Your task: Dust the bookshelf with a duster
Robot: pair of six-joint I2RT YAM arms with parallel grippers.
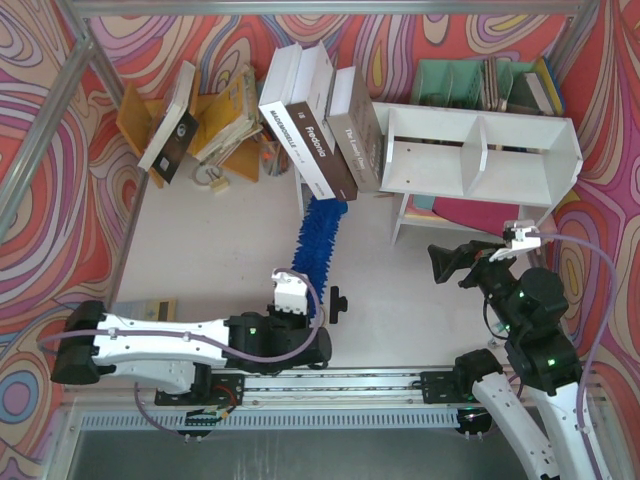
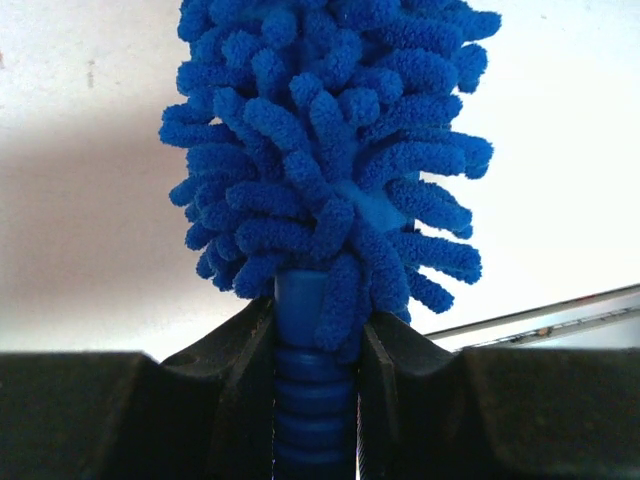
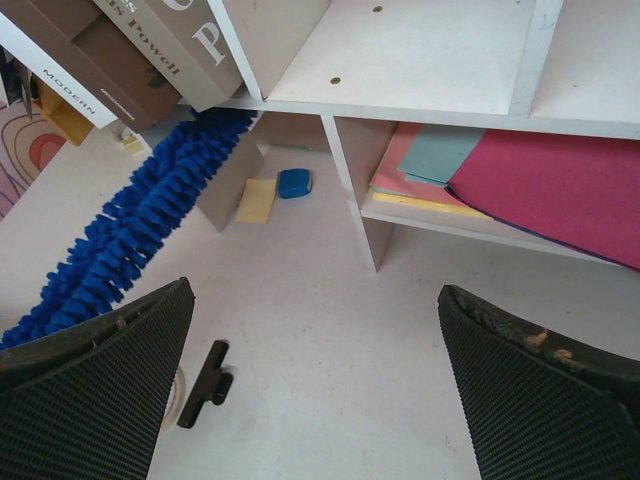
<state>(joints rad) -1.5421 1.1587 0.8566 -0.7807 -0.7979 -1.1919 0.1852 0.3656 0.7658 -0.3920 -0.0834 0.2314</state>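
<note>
Left gripper (image 2: 316, 335) fingers pinch handle of long bright-blue fluffy chenille duster (image 1: 318, 232). Duster stretches over white matte tabletop (image 1: 210, 240), tip under leaning books (image 1: 320, 140), just left of white wooden two-compartment bookshelf (image 1: 480, 150). Right gripper (image 3: 318, 340) fingers spread wide, empty. Swirl-patterned pink-orange walls (image 1: 40, 120) all round.

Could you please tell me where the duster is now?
Top view, centre-left: the duster runs from the left end effector up to the leaning books left of the bookshelf.

Tabletop (image 1: 220, 250): white, matte
On it: bookshelf (image 1: 480, 150) on legs; small black piece (image 1: 339, 303); yellow pad (image 3: 257, 200); blue block (image 3: 294, 183)
</note>
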